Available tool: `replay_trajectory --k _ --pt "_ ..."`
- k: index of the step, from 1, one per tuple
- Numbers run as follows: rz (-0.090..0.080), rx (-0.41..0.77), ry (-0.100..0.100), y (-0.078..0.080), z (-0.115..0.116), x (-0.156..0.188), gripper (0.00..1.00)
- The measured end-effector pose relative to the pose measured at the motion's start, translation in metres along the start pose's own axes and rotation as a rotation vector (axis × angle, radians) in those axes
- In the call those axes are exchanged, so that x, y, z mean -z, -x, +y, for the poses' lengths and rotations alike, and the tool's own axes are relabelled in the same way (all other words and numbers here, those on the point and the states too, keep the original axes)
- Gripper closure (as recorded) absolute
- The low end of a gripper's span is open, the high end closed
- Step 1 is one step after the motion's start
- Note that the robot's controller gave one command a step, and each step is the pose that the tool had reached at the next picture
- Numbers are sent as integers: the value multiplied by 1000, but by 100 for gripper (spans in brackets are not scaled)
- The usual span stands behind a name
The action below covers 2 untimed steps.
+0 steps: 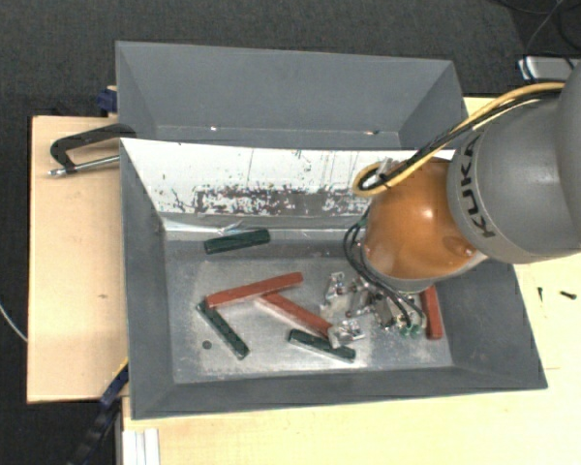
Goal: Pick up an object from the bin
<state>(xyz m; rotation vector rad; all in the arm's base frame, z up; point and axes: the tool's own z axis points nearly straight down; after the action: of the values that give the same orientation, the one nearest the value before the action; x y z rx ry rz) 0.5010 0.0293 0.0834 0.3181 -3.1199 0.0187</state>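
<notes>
- Grey bin [145, 289] on my screen, and the gripper [349, 316] sits low over the right-hand part of the floor, under the orange wrist cover [412, 235].
- Progress call: I see nothing lifted. I'd put us at the reach, with grasp and lift both left to do.
- Pincer state: I cannot tell. The metalwork down there is too cluttered to read as spread or pressed together.
- Nearest piece is the short red bar [292, 310], lying flat mid-floor with its lower-right end right at the gripper.
- Its long axis runs diagonally, upper left to lower right, pointing in under the gripper.
- Dark green bar [321, 345] lies just below it, near the front wall.
- Longer red bar [255, 292] meets the short one's upper-left end; touching or overlapping, I can't say.
</notes>
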Motion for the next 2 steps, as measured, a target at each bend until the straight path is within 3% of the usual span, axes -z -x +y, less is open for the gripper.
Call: replay_trajectory --k 1,2 --pt "0 0 0 0 0 0 100" --pt "-10 -4 12 4 15 188 100"
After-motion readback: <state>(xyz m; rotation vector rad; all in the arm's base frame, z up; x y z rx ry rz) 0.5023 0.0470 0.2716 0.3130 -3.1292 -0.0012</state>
